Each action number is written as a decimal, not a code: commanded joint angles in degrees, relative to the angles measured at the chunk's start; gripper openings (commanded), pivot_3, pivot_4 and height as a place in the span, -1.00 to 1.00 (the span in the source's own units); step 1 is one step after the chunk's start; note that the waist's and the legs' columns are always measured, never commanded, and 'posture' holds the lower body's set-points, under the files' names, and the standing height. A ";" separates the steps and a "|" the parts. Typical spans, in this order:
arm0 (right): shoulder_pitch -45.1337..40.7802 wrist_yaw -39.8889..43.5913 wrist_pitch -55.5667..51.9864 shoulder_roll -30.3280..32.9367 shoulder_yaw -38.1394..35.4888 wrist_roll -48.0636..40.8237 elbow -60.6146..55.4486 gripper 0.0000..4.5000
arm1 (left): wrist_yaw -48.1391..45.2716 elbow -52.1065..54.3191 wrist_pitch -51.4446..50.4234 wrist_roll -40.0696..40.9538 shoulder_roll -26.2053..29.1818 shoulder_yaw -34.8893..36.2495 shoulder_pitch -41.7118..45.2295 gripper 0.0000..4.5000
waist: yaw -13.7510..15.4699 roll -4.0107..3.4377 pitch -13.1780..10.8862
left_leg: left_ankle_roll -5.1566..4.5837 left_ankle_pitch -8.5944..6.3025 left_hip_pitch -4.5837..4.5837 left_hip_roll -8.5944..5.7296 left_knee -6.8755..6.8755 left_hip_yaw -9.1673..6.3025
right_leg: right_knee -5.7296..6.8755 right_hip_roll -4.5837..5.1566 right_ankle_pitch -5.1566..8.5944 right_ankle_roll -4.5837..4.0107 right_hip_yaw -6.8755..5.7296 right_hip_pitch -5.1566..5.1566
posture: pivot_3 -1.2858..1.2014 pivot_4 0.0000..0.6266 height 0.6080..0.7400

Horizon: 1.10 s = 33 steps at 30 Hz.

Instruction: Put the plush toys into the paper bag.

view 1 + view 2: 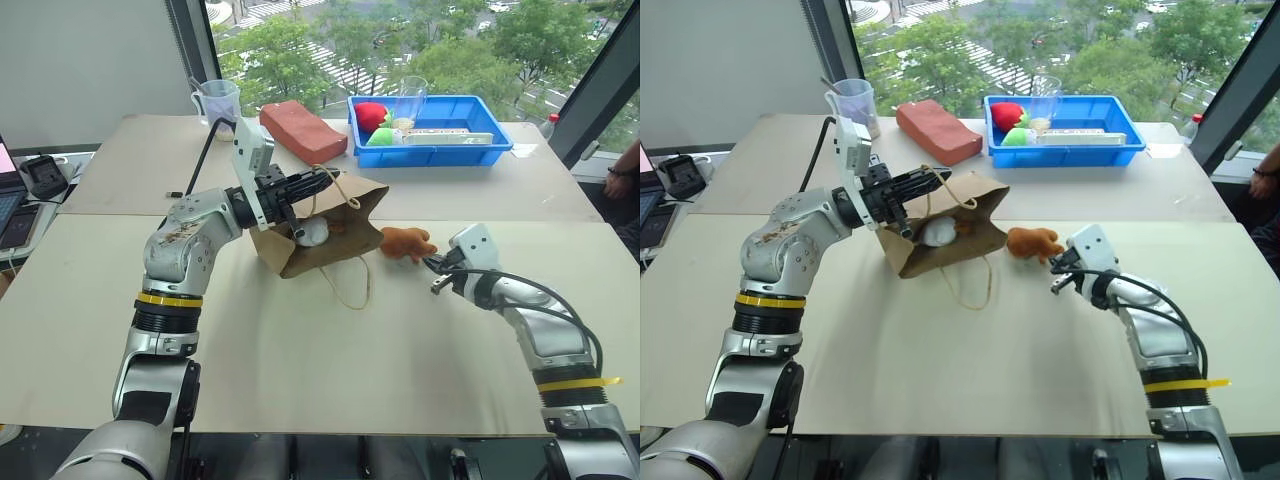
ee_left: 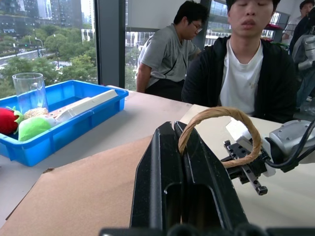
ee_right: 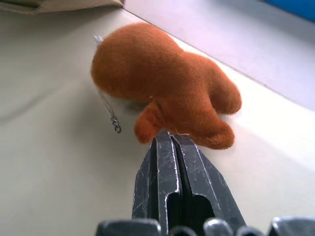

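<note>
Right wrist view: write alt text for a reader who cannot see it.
A fuzzy orange-brown plush animal lies on the pale tabletop, and the right gripper, its two black fingers closed together, touches the toy's near edge. A small metal chain hangs from the toy.

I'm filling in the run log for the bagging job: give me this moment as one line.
left tool: shut on bag handle | white toy: in paper bag | right tool: shut at orange toy, on table

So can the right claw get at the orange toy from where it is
Probably yes: the right claw is shut right at the orange plush toy, not yet gripping it, with nothing between them on the table.
</note>
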<state>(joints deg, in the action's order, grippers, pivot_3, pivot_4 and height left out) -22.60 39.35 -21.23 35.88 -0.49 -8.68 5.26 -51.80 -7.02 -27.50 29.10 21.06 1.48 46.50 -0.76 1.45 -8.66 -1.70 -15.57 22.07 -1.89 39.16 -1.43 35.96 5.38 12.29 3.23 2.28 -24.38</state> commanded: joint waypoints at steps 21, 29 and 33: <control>-25.43 15.89 4.54 -0.07 2.55 1.29 37.18 0.97 | -0.23 1.42 1.53 -0.26 0.75 -0.08 1.29 -1.00 | 0.06 0.00 0.00 | 0.02 0.01 0.09 0.07 -0.02 -0.01 | 0.01 0.05 -0.01 0.00 -0.02 -0.02 | 0.03 -0.52 1.00; -27.17 16.54 9.07 -1.55 4.88 5.30 43.02 0.97 | 0.27 2.55 1.00 0.02 1.18 0.07 0.58 -1.00 | -0.24 0.00 0.00 | 0.27 0.15 0.17 0.06 -0.03 0.01 | -0.02 0.06 -0.01 0.01 -0.01 -0.12 | 0.03 -0.52 1.00; -27.58 16.37 10.12 -2.19 4.79 6.04 44.36 0.87 | 0.49 2.74 1.01 0.06 1.14 -0.02 0.43 -1.00 | -0.28 0.00 0.00 | 0.26 0.15 0.16 0.06 -0.03 0.01 | -0.02 0.06 -0.01 0.01 0.00 -0.10 | 0.03 -0.52 1.00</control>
<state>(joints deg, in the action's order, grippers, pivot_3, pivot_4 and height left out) -48.82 55.64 -12.62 33.55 4.83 -2.92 49.70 -51.55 -6.58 -26.54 29.07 21.95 1.05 46.64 -1.05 1.45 -8.66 -1.44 -15.42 22.23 -1.82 39.13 -1.41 35.95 5.44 12.28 3.24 2.28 -24.49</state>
